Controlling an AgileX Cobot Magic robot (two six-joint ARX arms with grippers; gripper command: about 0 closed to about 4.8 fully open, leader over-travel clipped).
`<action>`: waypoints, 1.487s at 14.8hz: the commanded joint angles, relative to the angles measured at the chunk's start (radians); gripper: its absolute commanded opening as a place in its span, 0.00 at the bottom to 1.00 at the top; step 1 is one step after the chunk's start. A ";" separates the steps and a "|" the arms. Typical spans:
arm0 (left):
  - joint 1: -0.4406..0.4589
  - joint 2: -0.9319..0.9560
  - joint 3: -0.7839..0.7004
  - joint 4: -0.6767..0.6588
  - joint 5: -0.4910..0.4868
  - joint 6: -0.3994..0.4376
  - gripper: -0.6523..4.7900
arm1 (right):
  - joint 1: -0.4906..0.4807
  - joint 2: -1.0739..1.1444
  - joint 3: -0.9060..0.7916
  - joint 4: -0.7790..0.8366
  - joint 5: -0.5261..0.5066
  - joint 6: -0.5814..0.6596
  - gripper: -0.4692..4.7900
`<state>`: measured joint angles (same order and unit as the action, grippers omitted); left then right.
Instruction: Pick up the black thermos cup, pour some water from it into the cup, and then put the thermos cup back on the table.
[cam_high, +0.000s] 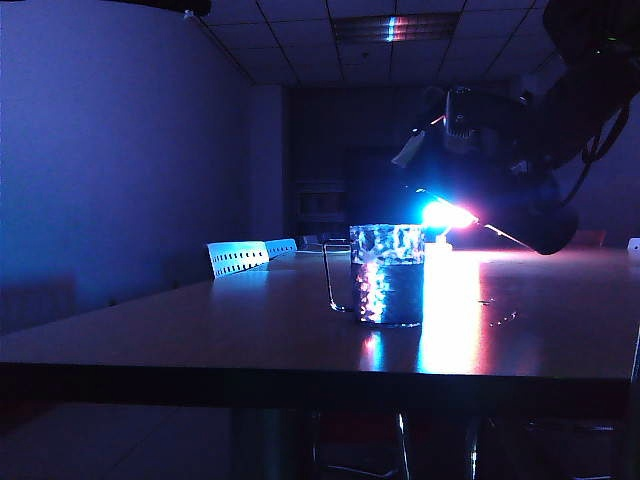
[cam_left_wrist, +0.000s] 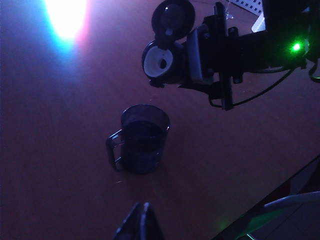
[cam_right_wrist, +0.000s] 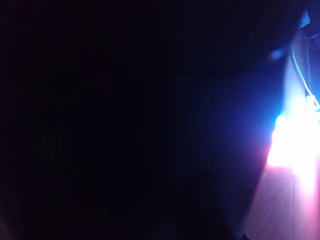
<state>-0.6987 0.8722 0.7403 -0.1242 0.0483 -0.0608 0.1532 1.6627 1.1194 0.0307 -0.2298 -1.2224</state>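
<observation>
The right gripper (cam_left_wrist: 192, 55) is hanging in the air above and a little beyond the cup (cam_left_wrist: 142, 139), jaws clamped on either side of the black thermos cup (cam_left_wrist: 167, 57), which is lying roughly level. The left gripper (cam_left_wrist: 141, 222) is held up in the air on the near side of the cup, well apart from it, fingers pressed together.

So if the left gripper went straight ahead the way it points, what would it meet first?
Probably the short clear glass mug on the reddish-brown table: the shut left gripper points toward it, though depth is unclear.
</observation>
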 joint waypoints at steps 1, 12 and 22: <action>-0.001 -0.001 0.005 0.011 0.000 0.000 0.11 | 0.000 -0.014 0.012 0.055 -0.005 0.022 0.25; -0.001 -0.002 0.005 0.011 0.000 0.000 0.11 | 0.000 -0.014 0.014 0.052 -0.034 0.021 0.25; -0.001 -0.002 0.005 0.010 0.000 0.000 0.11 | 0.000 -0.014 0.014 -0.047 0.038 -0.285 0.25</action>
<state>-0.6987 0.8722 0.7403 -0.1242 0.0483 -0.0608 0.1532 1.6627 1.1233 -0.0765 -0.2100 -1.4822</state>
